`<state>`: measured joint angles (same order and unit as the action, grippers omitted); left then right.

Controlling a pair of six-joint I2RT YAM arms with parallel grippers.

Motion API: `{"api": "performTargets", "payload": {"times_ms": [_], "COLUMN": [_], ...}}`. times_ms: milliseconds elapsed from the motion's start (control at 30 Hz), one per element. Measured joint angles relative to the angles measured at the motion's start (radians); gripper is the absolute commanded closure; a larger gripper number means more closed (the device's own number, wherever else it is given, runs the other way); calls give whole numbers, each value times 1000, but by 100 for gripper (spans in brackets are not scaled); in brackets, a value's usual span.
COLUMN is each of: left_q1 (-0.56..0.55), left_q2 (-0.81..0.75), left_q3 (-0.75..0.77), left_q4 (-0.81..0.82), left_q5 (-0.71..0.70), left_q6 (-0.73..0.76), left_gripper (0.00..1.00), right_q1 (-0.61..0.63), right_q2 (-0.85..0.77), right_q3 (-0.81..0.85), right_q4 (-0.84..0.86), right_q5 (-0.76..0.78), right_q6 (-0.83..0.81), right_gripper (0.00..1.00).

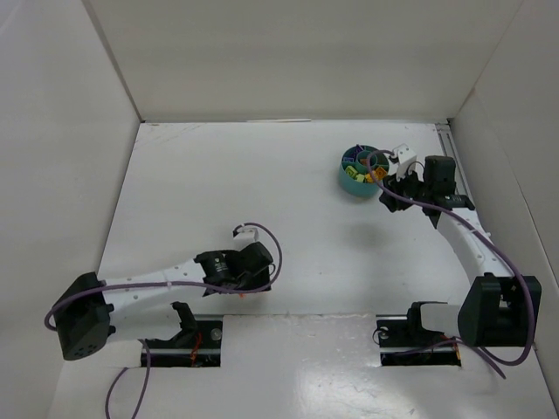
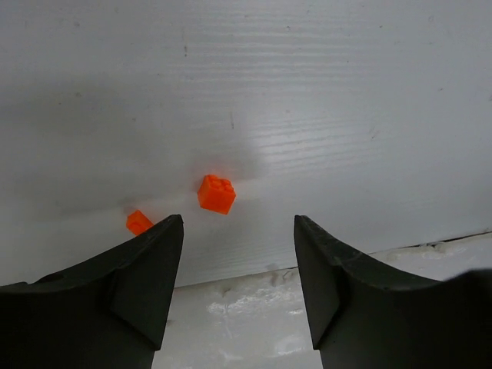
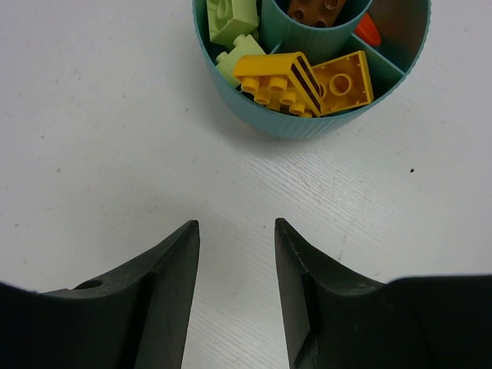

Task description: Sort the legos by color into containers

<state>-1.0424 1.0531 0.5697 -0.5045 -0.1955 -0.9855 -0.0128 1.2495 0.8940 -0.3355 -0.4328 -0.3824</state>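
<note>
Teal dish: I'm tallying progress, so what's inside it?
The dish holds light green bricks, yellow bricks, a brown brick in its inner ring and an orange piece. Far compartments are cut off; anything underneath is covered.

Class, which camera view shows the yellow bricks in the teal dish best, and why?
Right wrist: the yellow bricks lie close up in the dish, studs clear. The top view shows them only as tiny yellow specks in it. The left wrist view shows none of them.
</note>
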Motion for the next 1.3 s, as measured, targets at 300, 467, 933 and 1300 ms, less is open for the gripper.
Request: {"api": "performTargets", "payload": {"times_ms": [300,467,933,1300], "left_q1": [-89,-89,-89,-102], "left_q2": [163,195,216,263], "left_q3": [76,84,87,87], "left_q4": [-26,-47,-67,-54], "left_q5": [-112,-151,-177,-178], "left_q6": [-25,-43,-53,-52], "left_gripper": [59,59,60,80], "right_q1": [2,2,2,2], "right_q2": [0,0,0,-4], "right_q3": [-3,-7,-7,-7], "right_q4": [-11,-26,-32,-41], "right_q5": [0,0,0,0], "right_q6": [-40,-53,-60,-67], "right_gripper": [51,51,51,51]}}
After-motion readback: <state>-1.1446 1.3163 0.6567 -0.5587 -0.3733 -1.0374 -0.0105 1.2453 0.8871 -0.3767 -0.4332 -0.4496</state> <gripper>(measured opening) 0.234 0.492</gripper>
